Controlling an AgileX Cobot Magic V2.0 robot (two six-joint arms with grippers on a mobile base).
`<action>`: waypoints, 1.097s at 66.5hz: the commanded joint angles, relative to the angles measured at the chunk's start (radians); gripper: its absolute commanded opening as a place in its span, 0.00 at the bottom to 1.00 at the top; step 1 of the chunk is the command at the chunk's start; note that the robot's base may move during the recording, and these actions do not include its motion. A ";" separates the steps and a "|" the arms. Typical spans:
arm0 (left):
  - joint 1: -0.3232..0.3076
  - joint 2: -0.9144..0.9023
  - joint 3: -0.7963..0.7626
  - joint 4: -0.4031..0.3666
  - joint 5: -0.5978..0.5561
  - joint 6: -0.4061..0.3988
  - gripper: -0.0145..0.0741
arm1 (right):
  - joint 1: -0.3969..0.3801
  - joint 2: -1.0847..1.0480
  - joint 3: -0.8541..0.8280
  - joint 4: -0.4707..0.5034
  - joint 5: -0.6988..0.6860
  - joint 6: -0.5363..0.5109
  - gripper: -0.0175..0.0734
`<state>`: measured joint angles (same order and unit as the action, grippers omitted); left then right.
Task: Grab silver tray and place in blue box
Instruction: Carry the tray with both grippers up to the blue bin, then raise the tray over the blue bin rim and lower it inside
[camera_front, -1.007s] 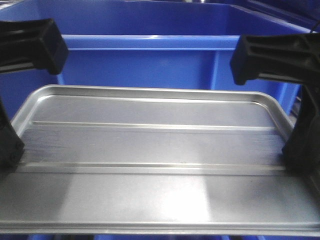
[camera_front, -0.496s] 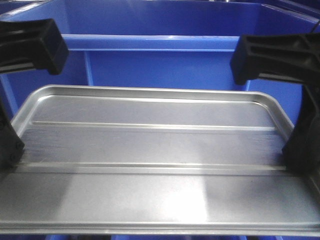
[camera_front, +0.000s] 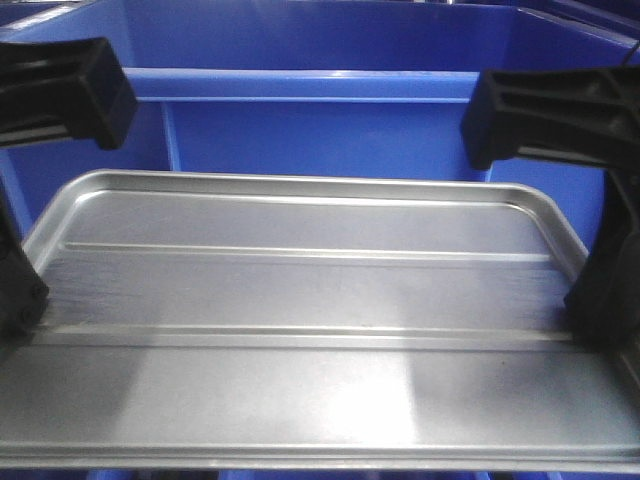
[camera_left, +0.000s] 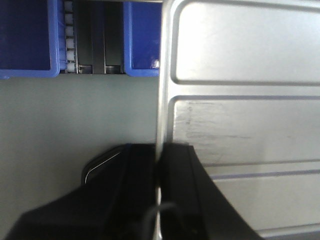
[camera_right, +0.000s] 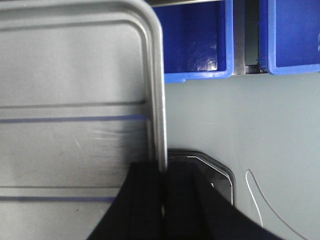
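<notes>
The tray (camera_front: 300, 300) fills the near part of the front view, held level, its two ridges running from 9 to 3 o'clock. At 9 o'clock the left claw (camera_left: 159, 150) is pinching the tray's left rim, with the edge caught between its black fingers. At 3 o'clock the right claw (camera_right: 164, 170) is pinching the right rim in the same way. The wrist views show the grey floor (camera_right: 240, 125) beneath. At 12 o'clock, beyond the tray, stands the box (camera_front: 300, 85). The tray's far rim shows against its ribbed near wall, below the lip, so the tray is not yet inside.
</notes>
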<state>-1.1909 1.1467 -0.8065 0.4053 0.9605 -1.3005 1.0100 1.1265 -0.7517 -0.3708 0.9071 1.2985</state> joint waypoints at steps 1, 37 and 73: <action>-0.005 -0.022 -0.023 0.034 0.029 -0.007 0.15 | -0.001 -0.021 -0.026 -0.061 0.023 0.006 0.26; -0.005 -0.024 -0.053 0.017 0.030 0.024 0.15 | -0.001 -0.023 -0.060 -0.028 0.032 -0.042 0.26; 0.075 -0.031 -0.454 0.127 0.073 0.275 0.15 | -0.058 0.010 -0.489 -0.050 0.133 -0.319 0.26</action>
<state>-1.1503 1.1255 -1.1827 0.5015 1.1763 -1.0755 0.9798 1.1309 -1.1481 -0.4135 1.1708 1.0484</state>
